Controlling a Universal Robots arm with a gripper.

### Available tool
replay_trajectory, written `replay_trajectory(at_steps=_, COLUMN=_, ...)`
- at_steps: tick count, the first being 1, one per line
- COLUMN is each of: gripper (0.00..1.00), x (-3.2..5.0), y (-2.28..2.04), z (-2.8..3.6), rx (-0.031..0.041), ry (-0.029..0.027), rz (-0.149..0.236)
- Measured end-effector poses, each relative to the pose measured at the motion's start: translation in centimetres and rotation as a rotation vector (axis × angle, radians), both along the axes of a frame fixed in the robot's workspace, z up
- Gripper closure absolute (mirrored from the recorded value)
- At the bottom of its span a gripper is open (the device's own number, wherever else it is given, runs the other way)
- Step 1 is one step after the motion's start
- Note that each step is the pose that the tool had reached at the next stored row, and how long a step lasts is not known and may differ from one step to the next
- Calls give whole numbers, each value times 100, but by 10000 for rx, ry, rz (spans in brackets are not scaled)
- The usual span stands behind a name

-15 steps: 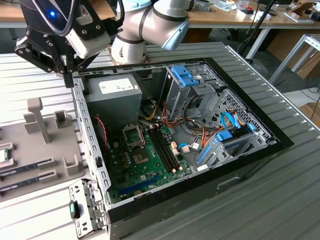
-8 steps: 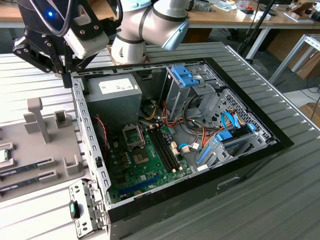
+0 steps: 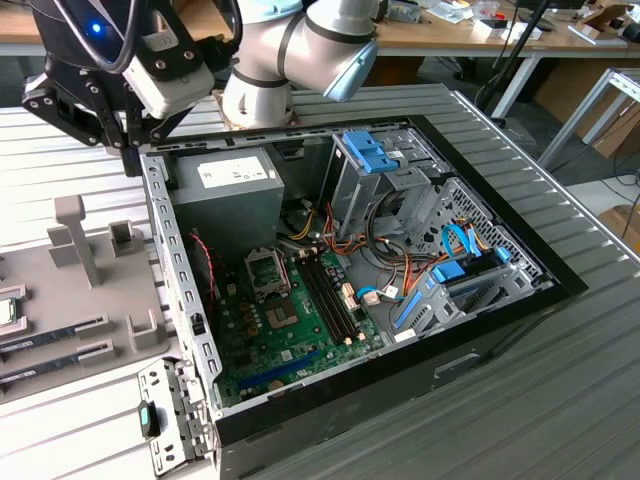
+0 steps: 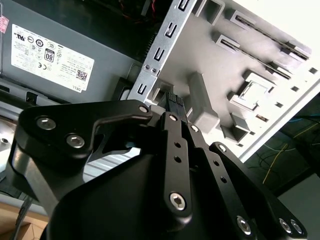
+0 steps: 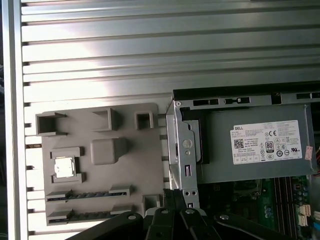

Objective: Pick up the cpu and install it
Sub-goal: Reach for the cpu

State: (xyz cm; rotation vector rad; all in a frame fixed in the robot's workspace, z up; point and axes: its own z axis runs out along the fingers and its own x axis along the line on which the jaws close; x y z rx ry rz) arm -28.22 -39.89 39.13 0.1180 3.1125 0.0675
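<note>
gripper (image 3: 130, 163) unloaded, fingers together, nothing between them, same in both wrist views (image 4: 173, 102) (image 5: 173, 199). It hangs over the corner of the open PC case (image 3: 182, 300), right at the perforated side wall next to the power supply (image 5: 250, 147). cpu (image 5: 64, 167) is not picked: sits flat, lid up, in its square nest on the gray tray (image 5: 145, 165), near the tray edge farthest from the case. Tray lies on the ribbed bench (image 3: 560, 380), just beside the case wall. In the exterior view the cpu (image 3: 6, 312) is at the frame's left edge, well apart from the gripper. Two memory sticks (image 5: 87, 195) lie in slots along the tray edge next to the cpu nest. Motherboard (image 3: 300, 345) is exposed in the case floor.
</note>
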Motion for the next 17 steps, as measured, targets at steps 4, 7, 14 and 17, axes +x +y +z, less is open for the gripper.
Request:
replay_trajectory(at_steps=4, gripper=89, x=-13, y=0, z=0, rx=0, ry=1, rz=0)
replay_trajectory(at_steps=7, gripper=89, x=-75, y=0, z=-2, rx=0, ry=0, rz=0)
replay_trajectory(at_steps=14, gripper=89, x=-121, y=0, z=-4, rx=0, ry=0, rz=0)
replay_trajectory(at_steps=17, gripper=89, x=-133, y=0, z=-5, rx=0, ry=0, rz=0)
